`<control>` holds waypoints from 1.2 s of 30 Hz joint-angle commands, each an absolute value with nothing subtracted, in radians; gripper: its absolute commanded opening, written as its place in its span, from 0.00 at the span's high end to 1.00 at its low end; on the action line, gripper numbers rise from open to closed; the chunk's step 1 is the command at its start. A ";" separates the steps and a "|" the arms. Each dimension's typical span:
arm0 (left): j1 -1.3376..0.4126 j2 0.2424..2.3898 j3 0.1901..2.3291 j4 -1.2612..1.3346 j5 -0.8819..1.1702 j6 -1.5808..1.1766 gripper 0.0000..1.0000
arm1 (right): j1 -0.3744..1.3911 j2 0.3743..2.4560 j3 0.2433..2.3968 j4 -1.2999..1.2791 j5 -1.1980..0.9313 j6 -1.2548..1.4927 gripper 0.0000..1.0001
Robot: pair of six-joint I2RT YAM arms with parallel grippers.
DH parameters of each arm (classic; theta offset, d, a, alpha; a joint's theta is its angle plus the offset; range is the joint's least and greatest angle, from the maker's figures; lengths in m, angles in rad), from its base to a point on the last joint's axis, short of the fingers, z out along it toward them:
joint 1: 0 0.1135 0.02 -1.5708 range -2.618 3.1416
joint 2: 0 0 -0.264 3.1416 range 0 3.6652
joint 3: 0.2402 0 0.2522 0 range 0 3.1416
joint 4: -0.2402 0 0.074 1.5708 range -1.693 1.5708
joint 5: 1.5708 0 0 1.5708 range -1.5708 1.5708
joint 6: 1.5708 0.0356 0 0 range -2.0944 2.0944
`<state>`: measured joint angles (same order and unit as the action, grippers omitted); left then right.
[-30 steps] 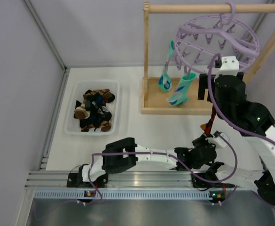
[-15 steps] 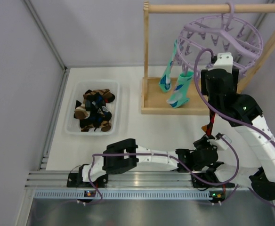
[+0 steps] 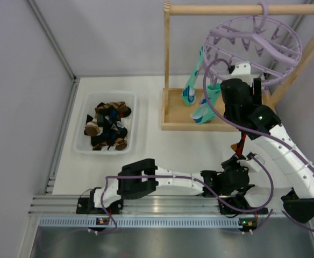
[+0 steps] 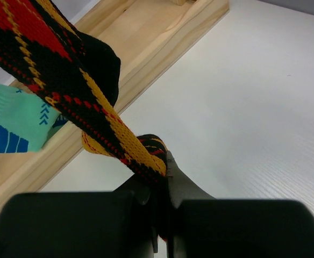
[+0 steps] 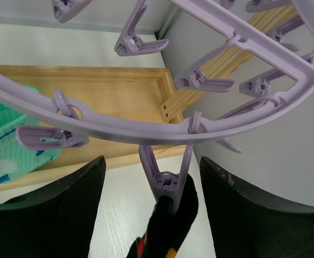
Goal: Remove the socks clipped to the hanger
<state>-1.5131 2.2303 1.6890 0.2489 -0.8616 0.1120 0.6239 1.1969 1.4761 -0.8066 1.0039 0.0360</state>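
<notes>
Mid-unclipping beneath the hanger point(image 5: 146, 130), the left end effector point(image 4: 161, 185) clenches the black-and-orange sock point(image 4: 65, 70) while the right end effector point(image 5: 151, 167), released, straddles its peg point(image 5: 166, 180), which likely needs squeezing next.

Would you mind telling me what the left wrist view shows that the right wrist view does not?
Only the left wrist: the left tool shut on the black sock with orange-red diamonds. Only the right wrist: the round lilac plastic hanger, its peg clipping that sock's top, and the right tool open astride the peg. Both: the black sock, a turquoise sock and the wooden frame base.
</notes>
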 commanded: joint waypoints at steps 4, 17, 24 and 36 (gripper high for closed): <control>-1.529 2.224 1.729 0.245 -0.857 0.117 1.00 | 0.623 1.167 1.424 -0.624 1.114 -0.078 0.36; -1.536 2.227 1.713 0.247 -0.861 0.094 1.00 | 0.623 1.207 1.439 -0.586 1.131 -0.092 0.60; -1.536 2.217 1.681 0.247 -0.873 0.066 1.00 | 0.623 1.204 1.448 -0.604 1.126 -0.063 0.82; -1.477 1.845 1.320 0.125 -0.960 -0.158 1.00 | 0.577 1.054 1.353 -0.643 0.942 0.069 0.52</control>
